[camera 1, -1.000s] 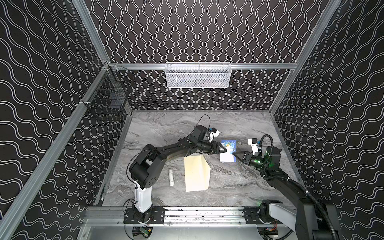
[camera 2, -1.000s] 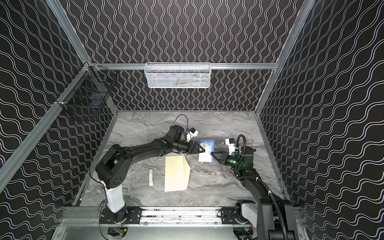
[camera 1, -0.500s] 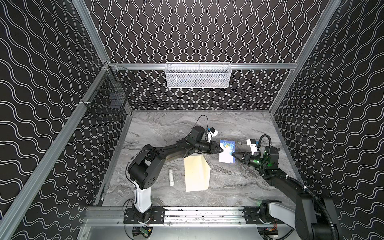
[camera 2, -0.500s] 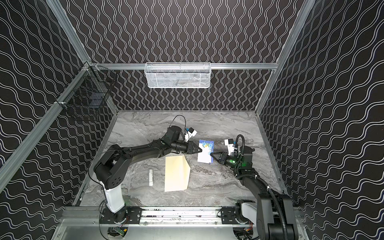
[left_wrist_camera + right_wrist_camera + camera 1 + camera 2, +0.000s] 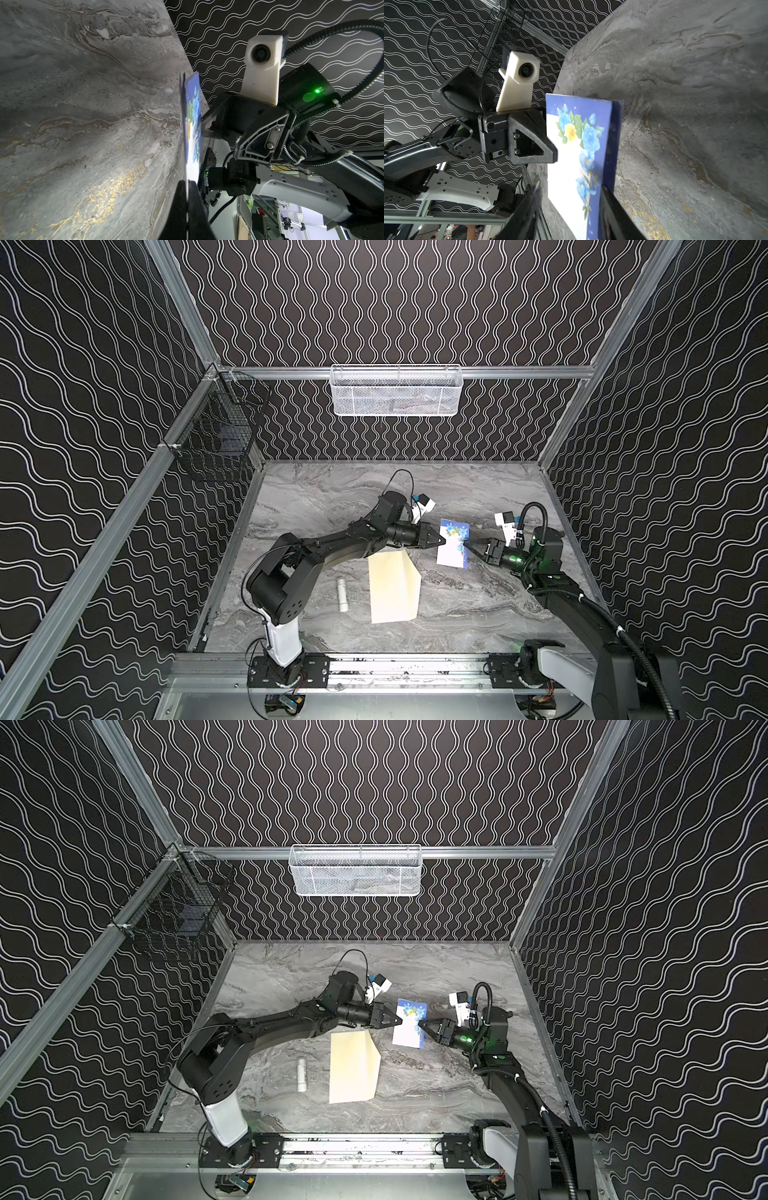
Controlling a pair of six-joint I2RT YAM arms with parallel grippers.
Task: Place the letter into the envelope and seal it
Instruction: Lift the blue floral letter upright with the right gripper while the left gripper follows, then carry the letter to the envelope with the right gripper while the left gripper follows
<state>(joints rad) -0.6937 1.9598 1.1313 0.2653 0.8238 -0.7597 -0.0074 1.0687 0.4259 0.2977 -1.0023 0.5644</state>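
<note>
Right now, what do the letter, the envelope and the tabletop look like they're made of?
The letter looks like thin, smooth, colour-printed paper; edge-on in the left wrist view it is sheet-thin. The envelope looks like matte cream paper, going by its sharp fold line. The tabletop is a grey marble-look surface with gold veins; whether it is real stone or printed laminate, I cannot tell.

Pretty clearly a robotics lab test cell, not anyone's home: aluminium frame, wavy black wall panels, marble-look tabletop. Left arm and right arm are bolted to a rail at bottom centre, and a wire basket hangs top centre.
</note>
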